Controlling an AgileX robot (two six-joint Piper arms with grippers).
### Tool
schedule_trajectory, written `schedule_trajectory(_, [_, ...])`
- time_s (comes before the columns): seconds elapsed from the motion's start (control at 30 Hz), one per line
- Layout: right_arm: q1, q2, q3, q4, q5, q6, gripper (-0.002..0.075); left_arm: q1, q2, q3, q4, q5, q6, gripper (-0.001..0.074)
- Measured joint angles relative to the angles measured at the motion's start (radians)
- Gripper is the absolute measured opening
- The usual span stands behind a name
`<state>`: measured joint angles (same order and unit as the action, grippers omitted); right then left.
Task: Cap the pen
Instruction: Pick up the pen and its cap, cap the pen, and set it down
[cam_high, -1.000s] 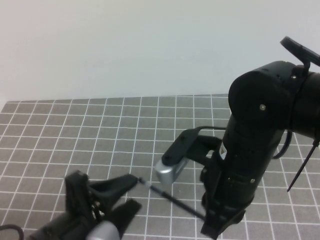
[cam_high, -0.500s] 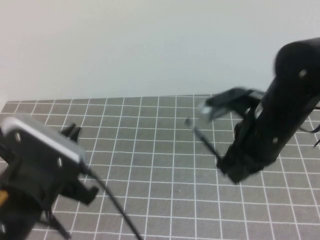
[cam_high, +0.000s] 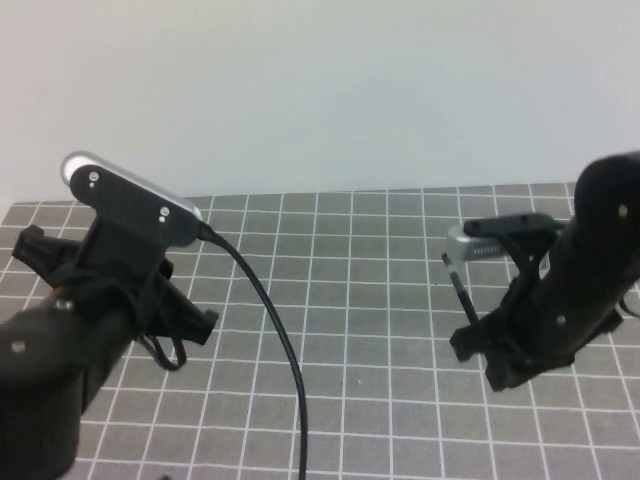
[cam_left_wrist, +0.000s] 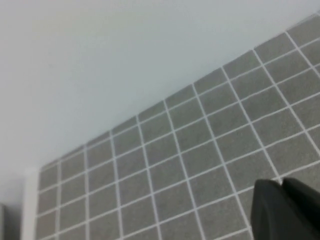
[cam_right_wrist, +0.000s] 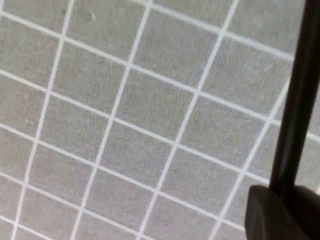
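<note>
High view — left gripper (cam_high: 185, 325) left; right gripper (cam_high: 480, 338) right, clamping pen (cam_high: 458, 288).

High camera looks down on the grid mat (cam_high: 350, 300), left gripper (cam_high: 110, 290) left, right gripper (cam_high: 478, 338) right; right wrist camera faces it closely, left one at a slant.

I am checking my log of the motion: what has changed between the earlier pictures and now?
The left gripper swung from the front centre up to the left side of the grid mat. The right gripper carried the pen from the centre to the right side. Unchanged: its jaws still hold the pen; the mat lies as before.
</note>
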<state>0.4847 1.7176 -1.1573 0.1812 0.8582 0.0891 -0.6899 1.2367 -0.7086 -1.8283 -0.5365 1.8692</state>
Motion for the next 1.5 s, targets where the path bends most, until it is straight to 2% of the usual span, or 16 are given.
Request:
schedule_trajectory(0.3, [0.0,0.002,0.036,0.053,-0.088,0.027,-0.0003,0.286,0.046,-0.007,0.0,0.345,-0.154,0.0001])
schedule_trajectory(0.5, [0.0,0.048,0.026,0.055,-0.103,0.045,-0.0003,0.38,0.103,-0.007,-0.002,0.435,-0.18,0.0001])
schedule_trajectory(0.67, [0.0,0.12,0.008,0.055,-0.112,0.077,-0.0003,0.405,0.184,-0.007,-0.002,0.461,-0.22,0.0001])
schedule_trajectory(0.93, [0.0,0.184,-0.019,-0.036,-0.099,0.159,-0.0003,0.405,0.297,-0.007,0.0,0.531,-0.18,0.0001])
schedule_trajectory(1.3, [0.0,0.215,-0.019,-0.039,-0.092,0.172,-0.0002,0.405,0.324,-0.007,0.0,0.531,-0.151,0.0001])
schedule_trajectory(1.5, [0.0,0.215,-0.019,-0.039,-0.098,0.165,0.0086,0.405,0.291,-0.007,0.0,0.526,-0.145,0.0001])
